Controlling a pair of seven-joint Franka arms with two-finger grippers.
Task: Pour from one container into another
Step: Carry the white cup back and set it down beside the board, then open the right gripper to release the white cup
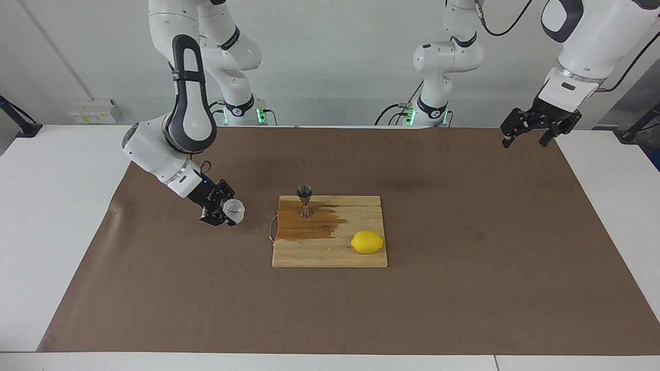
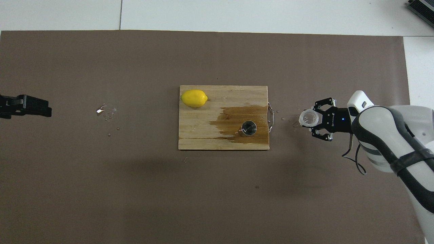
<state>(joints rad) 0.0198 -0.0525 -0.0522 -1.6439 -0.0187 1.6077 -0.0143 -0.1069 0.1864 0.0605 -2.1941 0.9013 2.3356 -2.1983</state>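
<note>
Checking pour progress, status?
Right end effector shut on cup, low over mat beside board. Left end effector open, waiting. Jigger upright, nothing obstructing.

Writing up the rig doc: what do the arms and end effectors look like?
Both arms have glossy white rounded shells with dark grey or black joint bands and round grey joint caps; green lights glow at the bases. Each carries a black, skeletal two-finger linkage: right end effector, with a small blue light and thin black cable, and left end effector.

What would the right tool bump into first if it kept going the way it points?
The right tool, shut on the cup, points toward the board and slightly downward. It would probably meet the brown mat first, or else the board's metal handle; depth is unclear.
</note>
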